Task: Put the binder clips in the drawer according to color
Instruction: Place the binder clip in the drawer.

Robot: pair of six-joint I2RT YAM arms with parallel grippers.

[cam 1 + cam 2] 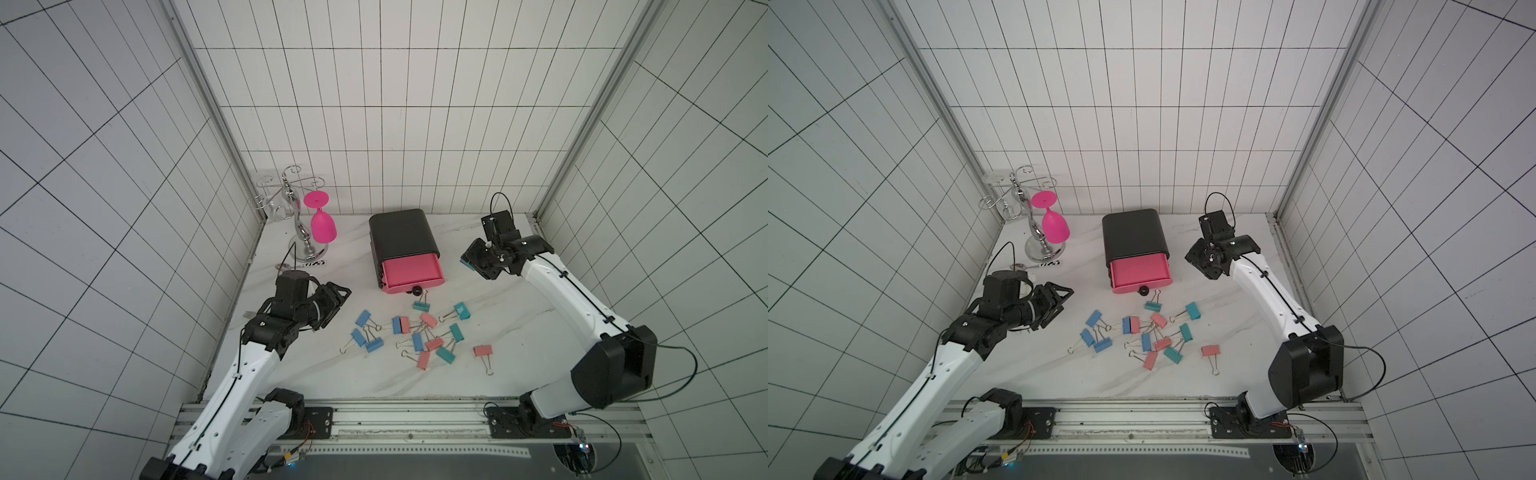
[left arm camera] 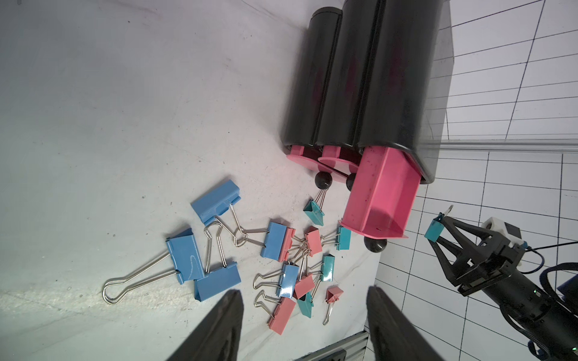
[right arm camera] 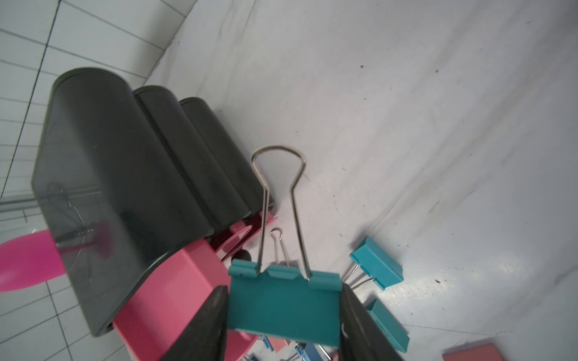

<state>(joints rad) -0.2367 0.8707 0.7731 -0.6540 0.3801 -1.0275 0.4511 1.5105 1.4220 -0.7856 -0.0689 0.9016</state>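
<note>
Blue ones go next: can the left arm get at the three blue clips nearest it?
Probably yes: the left gripper is open and empty; those blue clips lie close by with nothing between.

1 drawer (image 1: 409,270) open; binder clips (image 1: 417,341) strewn nearby; right gripper (image 1: 473,266) holds teal clip (image 1: 466,263).

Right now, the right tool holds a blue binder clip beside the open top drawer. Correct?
No: the binder clip in the right tool is teal, not blue, as the right wrist view shows. It is beside the open top drawer.
</note>
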